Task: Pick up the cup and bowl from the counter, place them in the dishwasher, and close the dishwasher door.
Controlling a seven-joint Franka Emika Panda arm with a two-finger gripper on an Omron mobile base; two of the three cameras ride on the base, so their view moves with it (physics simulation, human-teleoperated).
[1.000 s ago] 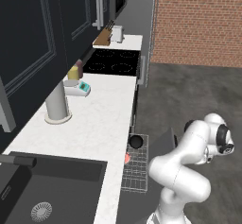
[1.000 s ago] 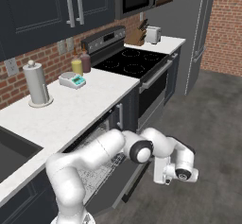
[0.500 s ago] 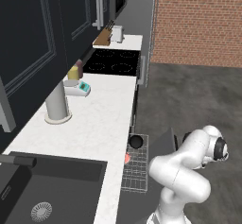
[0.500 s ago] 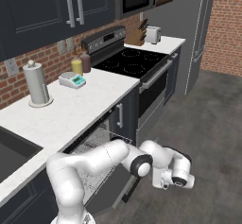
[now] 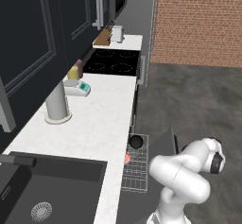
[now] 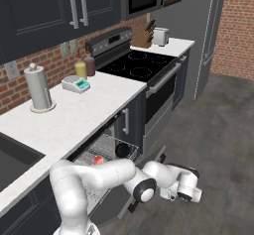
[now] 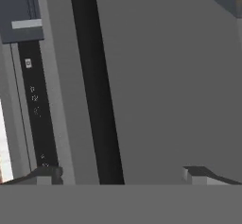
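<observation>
Arm lower and closer in than a second ago, end effector (image 7: 123, 173) spread, gripping nothing.
Bowl (image 5: 136, 141) and cup (image 5: 127, 158) sit in the dishwasher (image 5: 136, 168) rack; dishwasher door (image 5: 165, 145) partly hidden by the arm.

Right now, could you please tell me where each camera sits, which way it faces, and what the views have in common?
Left base view: behind the arm's left, looking forward and down along the counter; the white arm rises at lower right.
Right base view: behind its right, facing the counter and the open dishwasher; the arm reaches low, bottom centre.
Hand view: on the hand, close against a grey panel, the tool open, empty.
Shared: both base views show the bowl and the cup in the rack.
</observation>
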